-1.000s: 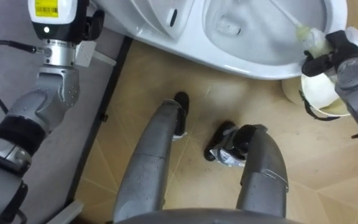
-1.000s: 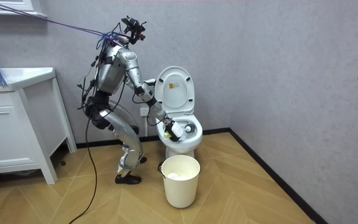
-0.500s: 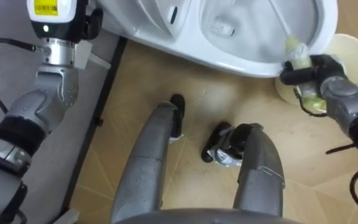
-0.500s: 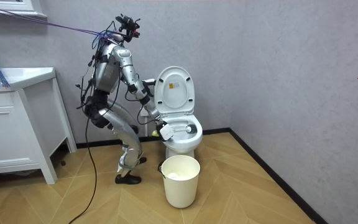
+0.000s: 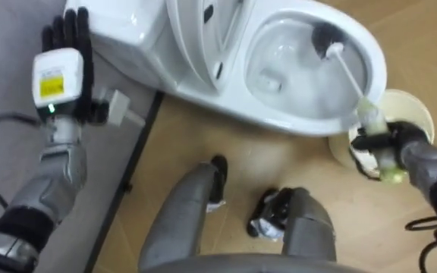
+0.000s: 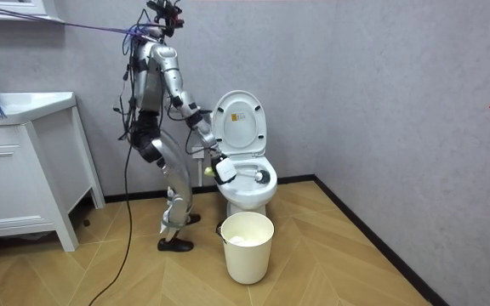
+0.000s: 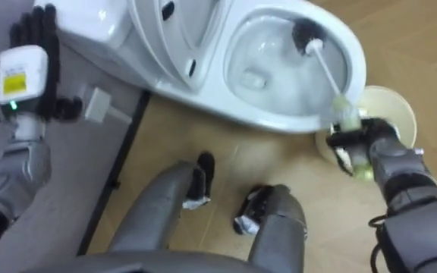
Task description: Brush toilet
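Beside the toilet (image 5: pixel 290 125), at the room view's left of it, the robot stood with both knees bent, close to the grey wall (image 6: pixel 381 93) that the tank (image 5: pixel 120 34) backed onto. A dark skirting strip (image 5: pixel 131 152) ran along the wall's foot, just left of the robot's feet. On the other side a white bin (image 6: pixel 247 246) stood on the wooden floor (image 5: pixel 241 159), just beside the front of the bowl, so the open floor lay mostly behind the robot and toward the room view's right. A white cabinet (image 6: pixel 19 170) stood well apart at the room view's left.

The lid (image 5: pixel 196 38) was raised upright against the tank. The brush (image 5: pixel 347 72) slanted across the bowl, its dark head down at the far inner wall and its thin white shaft rising toward the near rim. The right hand (image 5: pixel 385 144) was clenched round the brush's pale yellow-green grip, outside the bowl, just past the rim and above the bin's mouth; the end of the grip stuck out below the fingers. The left hand (image 5: pixel 68 34) was raised by the tank's left end with its fingers straight and released, holding nothing; whether it touched the tank could not be told.

Counted: one toilet, one brush, one bin, one cabinet, and two hands, one of them on the brush.
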Robot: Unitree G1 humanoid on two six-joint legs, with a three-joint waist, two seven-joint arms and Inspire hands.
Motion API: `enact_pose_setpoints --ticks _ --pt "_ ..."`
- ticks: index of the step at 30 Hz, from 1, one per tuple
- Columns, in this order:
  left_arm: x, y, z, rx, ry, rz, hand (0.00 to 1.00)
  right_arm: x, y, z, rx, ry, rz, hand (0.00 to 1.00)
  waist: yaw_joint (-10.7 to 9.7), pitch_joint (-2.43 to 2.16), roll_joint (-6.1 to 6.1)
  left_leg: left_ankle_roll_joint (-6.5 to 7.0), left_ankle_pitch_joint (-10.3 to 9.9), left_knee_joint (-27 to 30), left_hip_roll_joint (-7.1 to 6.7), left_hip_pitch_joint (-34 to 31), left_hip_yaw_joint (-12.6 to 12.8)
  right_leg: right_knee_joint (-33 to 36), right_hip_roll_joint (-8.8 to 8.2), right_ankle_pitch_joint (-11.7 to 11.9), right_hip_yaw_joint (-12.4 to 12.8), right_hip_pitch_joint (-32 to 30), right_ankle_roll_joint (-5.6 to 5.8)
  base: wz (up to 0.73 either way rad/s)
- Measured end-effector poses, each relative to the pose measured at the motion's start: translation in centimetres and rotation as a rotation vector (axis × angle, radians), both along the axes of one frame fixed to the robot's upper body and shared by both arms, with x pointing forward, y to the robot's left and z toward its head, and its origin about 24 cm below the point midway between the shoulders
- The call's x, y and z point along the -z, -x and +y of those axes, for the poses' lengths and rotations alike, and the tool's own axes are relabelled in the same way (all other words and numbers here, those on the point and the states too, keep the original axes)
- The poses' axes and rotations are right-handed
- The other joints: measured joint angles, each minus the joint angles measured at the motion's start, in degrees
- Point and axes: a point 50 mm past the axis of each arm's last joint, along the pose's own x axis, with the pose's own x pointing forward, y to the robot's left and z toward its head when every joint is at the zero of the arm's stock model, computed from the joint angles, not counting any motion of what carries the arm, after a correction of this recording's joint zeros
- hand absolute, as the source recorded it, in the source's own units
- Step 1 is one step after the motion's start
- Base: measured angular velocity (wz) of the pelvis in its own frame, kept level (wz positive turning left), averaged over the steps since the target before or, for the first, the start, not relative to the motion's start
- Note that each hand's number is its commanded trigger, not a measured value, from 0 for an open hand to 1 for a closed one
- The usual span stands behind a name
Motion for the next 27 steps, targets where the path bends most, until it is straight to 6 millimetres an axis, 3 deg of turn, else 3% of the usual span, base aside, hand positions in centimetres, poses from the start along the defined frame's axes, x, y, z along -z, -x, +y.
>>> enact_pose_setpoints --ticks 3,7,11,14,18,24,27 --pt "1.8 2.8 0.5 -0.071 0.037 0.088 0.00 1.2 2.2 0.6 0.037 -0.042 -0.007 1.00 -0.95 -0.68 -0.82 -0.11 0.03 -4.29 0.16 6.42 0.09 -5.60 1.44 1.16 0.10 6.61 0.86 -0.11" --pt "4.4 8.6 1.5 -0.213 0.107 0.263 0.00 1.9 5.8 1.0 0.156 -0.058 -0.100 1.00 -2.15 -1.77 -1.61 -0.55 -0.39 -9.75 1.02 15.73 0.29 -16.39 4.46 4.10 0.02 17.49 1.88 -0.13" --pt "6.1 13.3 1.6 -0.370 0.207 0.385 0.00 2.5 9.9 1.2 0.142 0.025 -0.073 1.00 -3.21 -1.67 -1.89 -0.69 -2.19 -11.63 0.90 22.59 0.29 -22.32 5.84 4.90 -0.75 25.78 2.73 -0.02" --pt "6.6 15.4 1.7 -0.444 0.265 0.439 0.00 3.0 11.4 2.2 0.058 0.091 -0.019 1.00 -3.25 -1.48 -1.91 -0.94 -2.96 -12.63 0.90 25.51 0.60 -24.39 6.06 5.01 -0.46 28.86 2.93 -0.06" --pt "7.4 17.2 1.4 -0.529 0.359 0.483 0.00 2.3 10.5 3.1 -0.050 0.156 -0.067 1.00 -3.21 -1.08 -1.45 -1.15 -3.38 -14.25 0.89 28.55 1.87 -25.87 6.20 5.11 1.00 31.21 3.11 -0.21" --pt "9.1 19.7 1.4 -0.704 0.510 0.586 0.00 -0.4 7.7 4.4 -0.297 0.357 -0.234 1.00 -3.21 -1.18 -1.43 -1.49 -3.61 -17.09 0.90 32.91 4.42 -27.48 6.58 5.10 4.08 33.68 3.21 -0.20" --pt "9.4 20.0 1.4 -0.750 0.571 0.616 0.00 -1.0 7.1 4.9 -0.303 0.391 -0.295 1.00 -3.40 -1.23 -1.68 -1.62 -3.72 -17.97 0.97 34.20 4.91 -27.85 6.67 5.19 4.95 34.48 3.29 -0.13"
